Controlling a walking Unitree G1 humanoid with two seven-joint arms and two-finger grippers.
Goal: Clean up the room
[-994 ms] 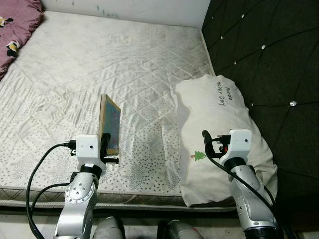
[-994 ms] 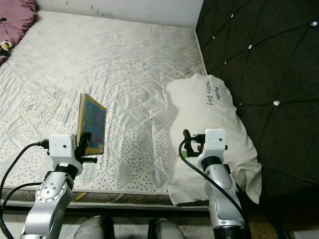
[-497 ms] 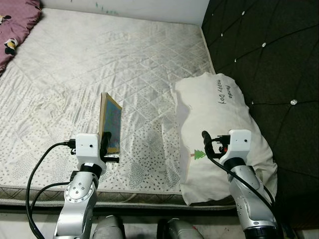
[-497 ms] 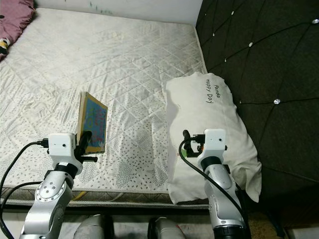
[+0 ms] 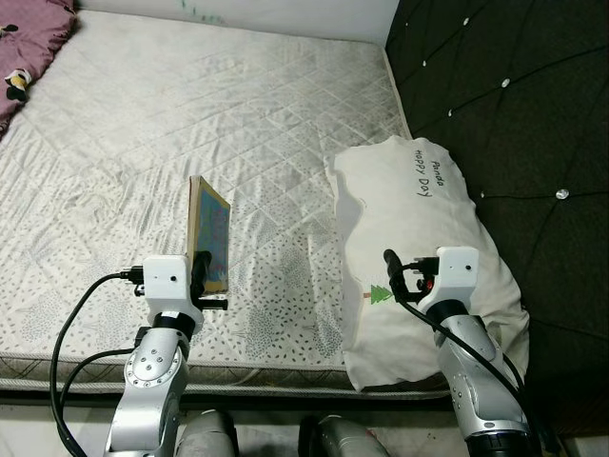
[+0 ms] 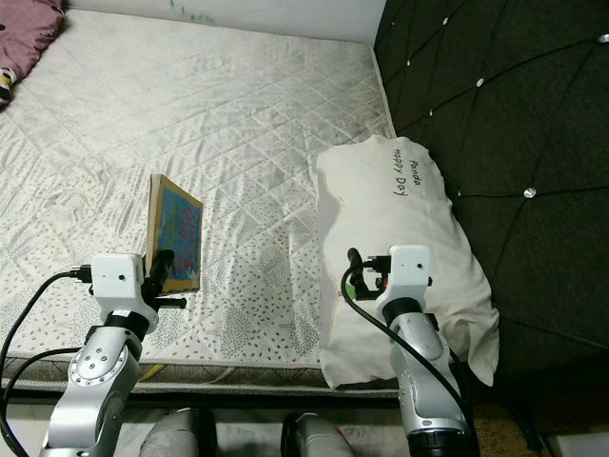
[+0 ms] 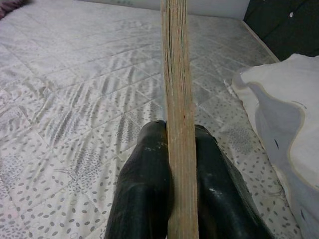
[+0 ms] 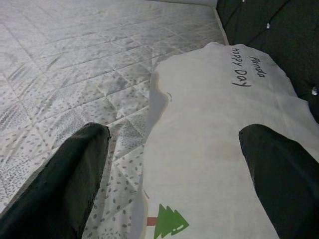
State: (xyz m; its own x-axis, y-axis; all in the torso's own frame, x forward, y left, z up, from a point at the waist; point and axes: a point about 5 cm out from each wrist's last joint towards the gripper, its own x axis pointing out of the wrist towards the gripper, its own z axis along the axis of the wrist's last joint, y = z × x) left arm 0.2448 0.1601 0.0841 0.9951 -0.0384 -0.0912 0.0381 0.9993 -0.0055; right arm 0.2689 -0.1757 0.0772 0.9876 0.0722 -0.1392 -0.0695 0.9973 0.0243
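A thick book with a colourful face stands on edge over the white quilted mattress (image 5: 190, 114). My left gripper (image 5: 202, 271) is shut on its lower edge. In the left wrist view the book (image 7: 177, 89) runs straight up between both black fingers (image 7: 144, 174). My right gripper (image 5: 395, 276) stands open just above the near end of a white pillow (image 5: 419, 219) printed with a small green tree. Nothing lies between its fingers (image 8: 65, 184) in the right wrist view.
A black tufted headboard (image 5: 514, 95) rises along the right side, with the pillow against it. A maroon blanket (image 5: 29, 38) lies at the mattress's far left corner. The mattress's near edge (image 5: 266, 367) runs just ahead of my arms.
The head view has shifted slightly. The book stays in my left gripper and both arms keep their places.
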